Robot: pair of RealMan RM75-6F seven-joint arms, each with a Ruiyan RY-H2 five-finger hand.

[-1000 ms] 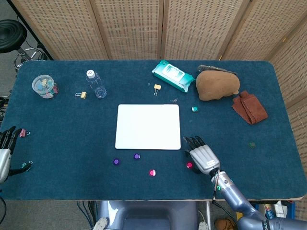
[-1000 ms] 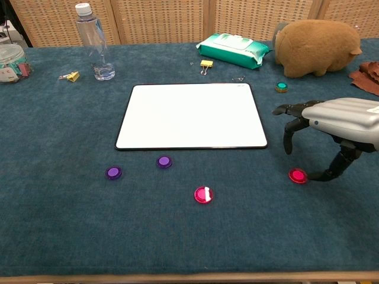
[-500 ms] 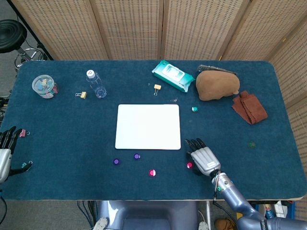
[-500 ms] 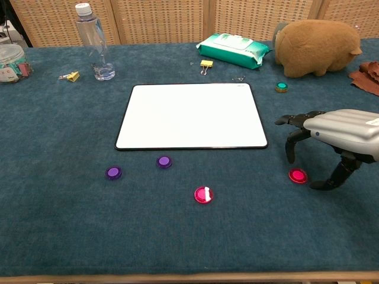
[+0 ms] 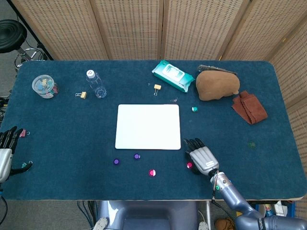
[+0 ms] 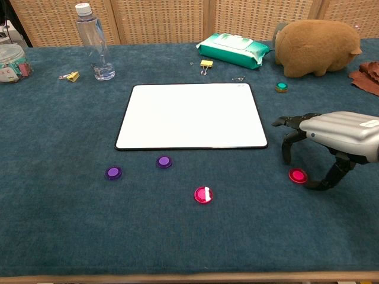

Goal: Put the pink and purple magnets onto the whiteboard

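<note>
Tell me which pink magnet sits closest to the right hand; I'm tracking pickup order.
The pink magnet directly beneath the right hand, between its fingers and thumb. The other pink magnet lies farther left, apart.

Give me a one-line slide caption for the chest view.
Right hand arched over a pink magnet beside the empty whiteboard; a second pink magnet and two purple magnets wait on the cloth.

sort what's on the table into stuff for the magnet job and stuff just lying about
For the job: whiteboard, two purple magnets, two pink magnets, right hand.

Lying about: water bottle, wipes pack, plush toy, brown cloth, green magnet, jar.
</note>
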